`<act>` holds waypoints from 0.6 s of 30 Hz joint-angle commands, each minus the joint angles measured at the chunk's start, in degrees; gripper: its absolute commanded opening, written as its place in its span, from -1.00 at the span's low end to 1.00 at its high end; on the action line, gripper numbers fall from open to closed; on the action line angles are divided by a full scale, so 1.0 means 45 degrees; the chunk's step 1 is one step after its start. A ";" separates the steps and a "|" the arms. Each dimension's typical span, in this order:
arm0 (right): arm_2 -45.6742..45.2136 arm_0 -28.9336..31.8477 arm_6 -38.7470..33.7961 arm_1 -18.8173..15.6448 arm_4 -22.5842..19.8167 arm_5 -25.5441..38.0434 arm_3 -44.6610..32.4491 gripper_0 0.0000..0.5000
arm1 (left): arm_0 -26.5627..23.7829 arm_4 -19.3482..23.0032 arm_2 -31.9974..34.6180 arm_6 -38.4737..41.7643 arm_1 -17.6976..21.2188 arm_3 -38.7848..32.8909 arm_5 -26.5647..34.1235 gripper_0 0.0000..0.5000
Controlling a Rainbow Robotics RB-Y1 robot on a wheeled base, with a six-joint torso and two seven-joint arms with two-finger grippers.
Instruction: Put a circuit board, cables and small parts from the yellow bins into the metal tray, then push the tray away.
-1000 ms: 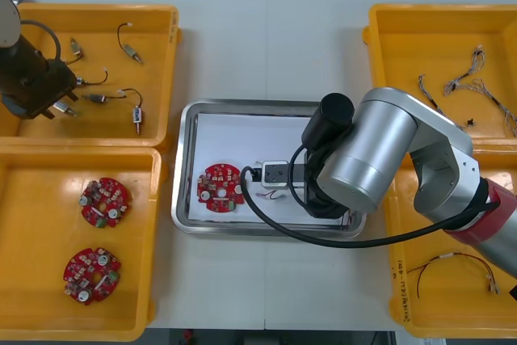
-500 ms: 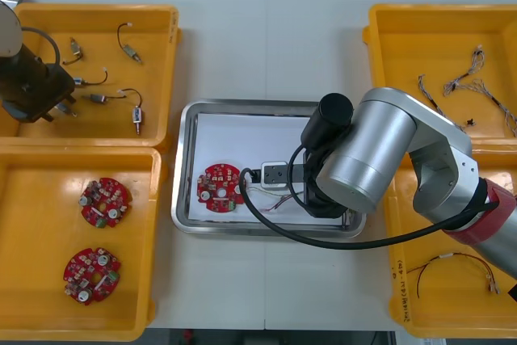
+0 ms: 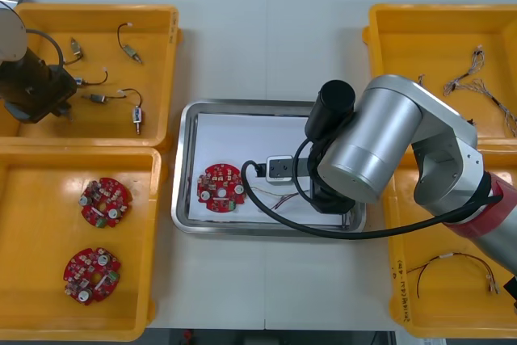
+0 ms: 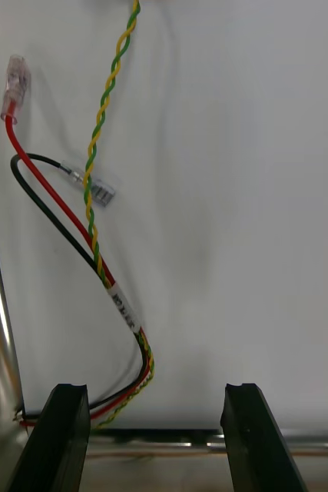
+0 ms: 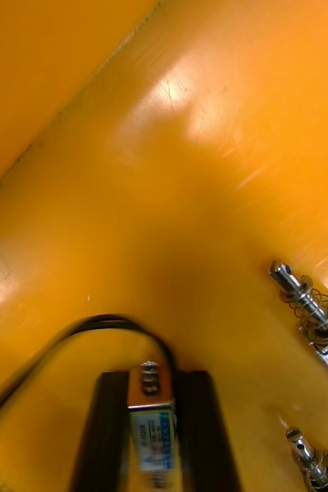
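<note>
While the left arm works the small parts, status: two of three item kinds look loaded; the push is not yet begun (my read).
Landmark: metal tray [image 3: 184, 169], mid tabletop [image 3: 266, 38], white inside.
Done: one circuit board [image 3: 220, 187] lies in the tray's left half. A cable bundle [image 4: 94, 231] (red, black, yellow-green twist) lies on the tray floor right of the board.
Left to do: get a small part into the tray, then push the tray away. I see no small part in the tray.
Left gripper [image 5: 152, 388]: in the yellow bin [image 3: 97, 10] left of the tray, far row. Its fingers [image 5: 102, 430] are closing on a small metal part [image 5: 150, 407] with a black lead looping off it. Whether the part is off the bin floor: cannot tell.
Right gripper [image 4: 153, 392]: low over the tray's right part, close to the rim. Its fingers [image 4: 65, 430] are spread with nothing between them, and the bundle's end passes just beside one finger.
Spares: spare boards [image 3: 105, 201] in the near bin left of the tray; loose cables [image 3: 468, 78] in the bins right of it; other small parts [image 5: 309, 304] near the one between the left fingers.
Writing: sticker [image 5: 150, 442] on the part between the left fingers has blue print, not legible. White tag on the bundle carries dark print, not legible. No brand readable.
</note>
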 commanded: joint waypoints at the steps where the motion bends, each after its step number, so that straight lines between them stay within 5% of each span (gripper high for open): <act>1: -0.1116 -0.0560 0.0364 0.0401 -0.0019 0.1362 -0.1266 1.00 | -0.0510 0.0096 -0.0039 0.0200 -0.0075 -0.0320 0.0200 -1.00; 5: -0.1858 -0.0697 0.0267 0.0440 -0.0097 0.2311 -0.1891 1.00 | -0.0510 -0.0119 0.0332 0.0141 -0.0016 -0.0691 0.0708 -1.00; 18: -0.5139 -0.0697 0.0052 0.0362 -0.0566 0.2311 -0.3375 1.00 | -0.0510 -0.0334 0.1601 0.0141 0.0804 -0.3601 0.4009 -1.00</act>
